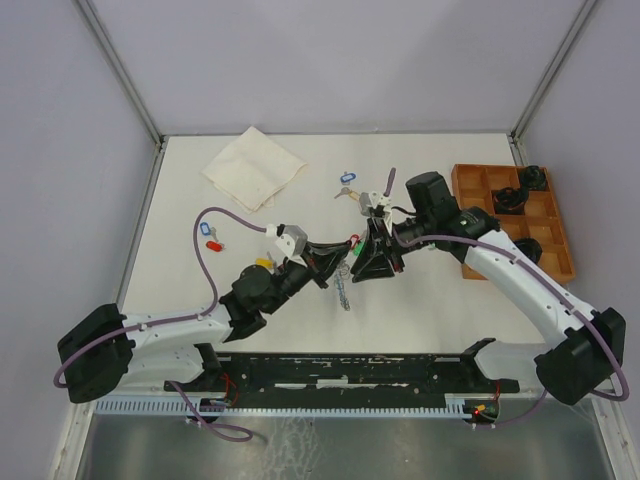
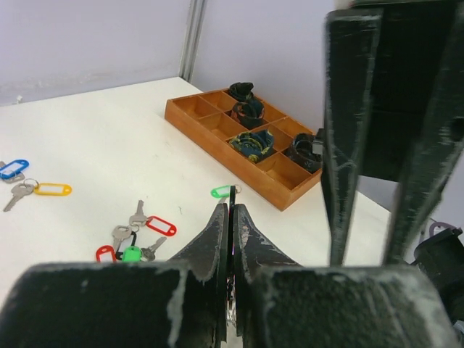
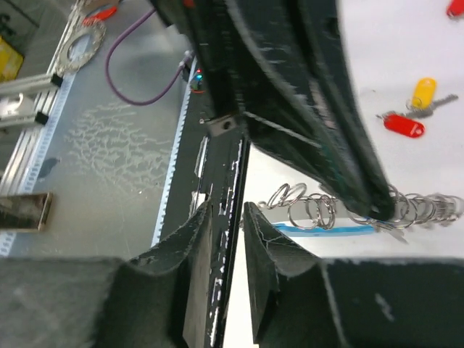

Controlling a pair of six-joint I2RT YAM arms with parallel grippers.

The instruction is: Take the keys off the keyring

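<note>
Left gripper (image 2: 230,214): jaws pressed together, pinching the keyring (image 1: 344,288) over the middle of the table (image 1: 450,300). Loop's long axis runs far-to-near, free end pointing at the near edge. Right gripper (image 3: 226,217) just beside: jaws slightly apart, gripping nothing

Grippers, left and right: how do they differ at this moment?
The left gripper is pressed shut; the right gripper has its jaws slightly apart. The left gripper pinches the keyring; the right gripper holds nothing. Both are black and meet over the middle of the table.
</note>
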